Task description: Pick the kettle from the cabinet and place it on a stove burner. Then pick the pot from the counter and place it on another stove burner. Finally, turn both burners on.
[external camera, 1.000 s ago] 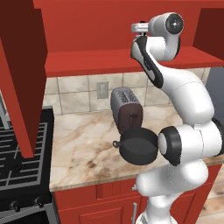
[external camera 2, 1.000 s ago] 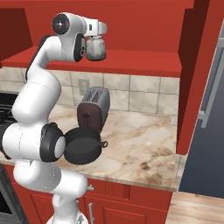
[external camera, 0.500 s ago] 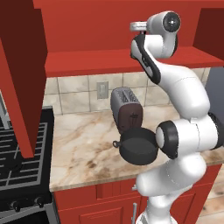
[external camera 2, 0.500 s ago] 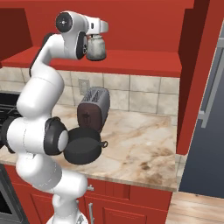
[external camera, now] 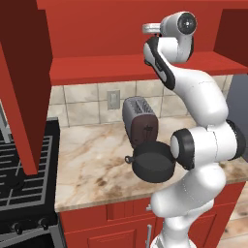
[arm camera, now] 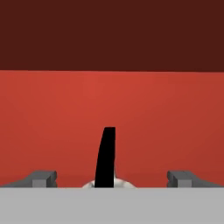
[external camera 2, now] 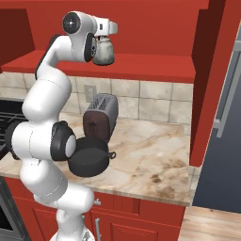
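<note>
Reaching farther forward than 1 second ago, the arm brings its end effector (arm camera: 112, 178) over the kettle (external camera 2: 103, 52) on the cabinet (external camera 2: 150, 66) shelf, fingers spread wide either side of the black handle (arm camera: 106, 155), nothing gripped. All steps remain: pot (external camera: 153, 161) waits on the tabletop (external camera: 92, 164), stove (external camera: 22, 184) bare.

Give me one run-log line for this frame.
stage: reaching for kettle on cabinet shelf | gripper: open, astride kettle handle, not gripping | pot: on counter

Gripper (arm camera: 109, 179) closer over kettle (external camera 2: 103, 52) (slightly)
</note>
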